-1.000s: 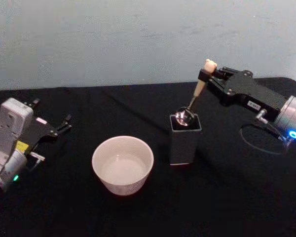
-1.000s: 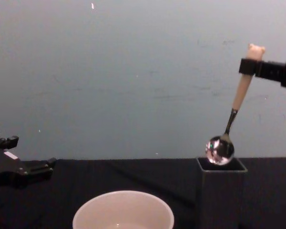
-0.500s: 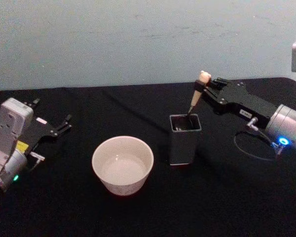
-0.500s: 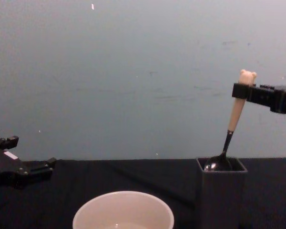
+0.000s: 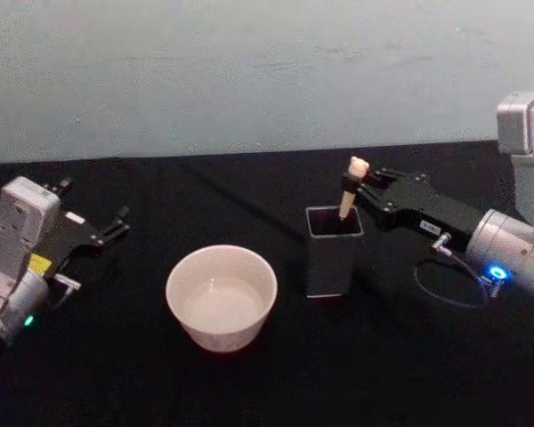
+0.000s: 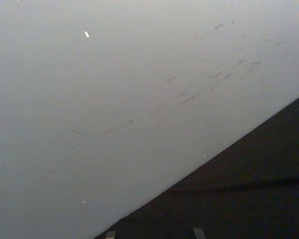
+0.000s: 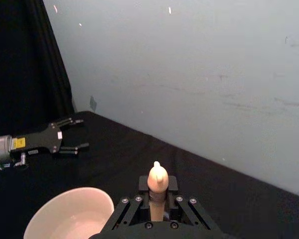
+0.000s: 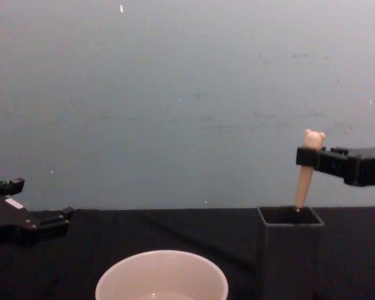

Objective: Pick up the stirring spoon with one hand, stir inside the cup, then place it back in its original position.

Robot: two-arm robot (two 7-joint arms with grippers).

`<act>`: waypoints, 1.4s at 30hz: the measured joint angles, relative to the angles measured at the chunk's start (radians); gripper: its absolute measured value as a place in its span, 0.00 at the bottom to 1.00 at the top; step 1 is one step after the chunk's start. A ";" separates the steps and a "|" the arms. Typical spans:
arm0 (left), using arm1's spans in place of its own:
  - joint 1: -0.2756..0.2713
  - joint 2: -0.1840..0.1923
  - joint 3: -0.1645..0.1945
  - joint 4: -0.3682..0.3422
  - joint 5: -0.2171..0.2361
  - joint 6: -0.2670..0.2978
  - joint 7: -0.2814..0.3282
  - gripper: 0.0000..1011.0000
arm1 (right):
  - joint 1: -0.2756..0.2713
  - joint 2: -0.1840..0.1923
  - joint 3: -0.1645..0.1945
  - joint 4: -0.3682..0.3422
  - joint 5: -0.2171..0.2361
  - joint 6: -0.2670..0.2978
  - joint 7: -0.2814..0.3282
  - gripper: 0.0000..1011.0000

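Stirring spoon (image 5: pixel 350 189) upright in dark holder (image 5: pixel 333 252), right gripper (image 5: pixel 358 185) clamped just below its bear head.

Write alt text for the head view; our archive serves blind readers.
The right tool holds the stirring spoon upright, its lower end down inside a dark square holder. The cream cup sits left of the holder; the left tool rests open at far left.

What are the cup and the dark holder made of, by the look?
The cup: likely glazed ceramic, cream-white with a soft sheen and thin rim, though plastic is possible. The holder: dark grey and matte with thin straight square walls, probably plastic or coated metal; can't tell which.
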 joint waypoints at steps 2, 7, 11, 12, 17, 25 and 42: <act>0.000 0.000 0.000 0.000 0.000 0.000 0.000 0.99 | 0.000 -0.003 -0.003 0.009 -0.003 0.004 0.001 0.20; 0.000 0.000 0.000 0.000 0.000 0.000 0.000 0.99 | 0.000 -0.011 -0.007 0.025 -0.008 0.010 0.001 0.20; 0.000 0.000 0.000 0.000 0.000 0.000 0.000 0.99 | 0.004 -0.019 -0.011 0.040 -0.016 0.014 0.000 0.20; 0.000 0.000 0.000 0.000 0.000 0.000 0.000 0.99 | 0.004 -0.020 -0.012 0.043 -0.018 0.014 0.000 0.20; 0.000 0.000 0.000 0.000 0.000 0.000 0.000 0.99 | 0.005 -0.027 -0.015 0.057 -0.025 0.019 -0.001 0.20; 0.000 0.000 0.000 0.000 0.000 0.000 0.000 0.99 | 0.011 -0.036 -0.022 0.079 -0.042 0.026 -0.002 0.20; 0.000 0.000 0.000 0.000 0.000 0.000 0.000 0.99 | 0.013 -0.044 -0.021 0.095 -0.063 0.035 -0.001 0.20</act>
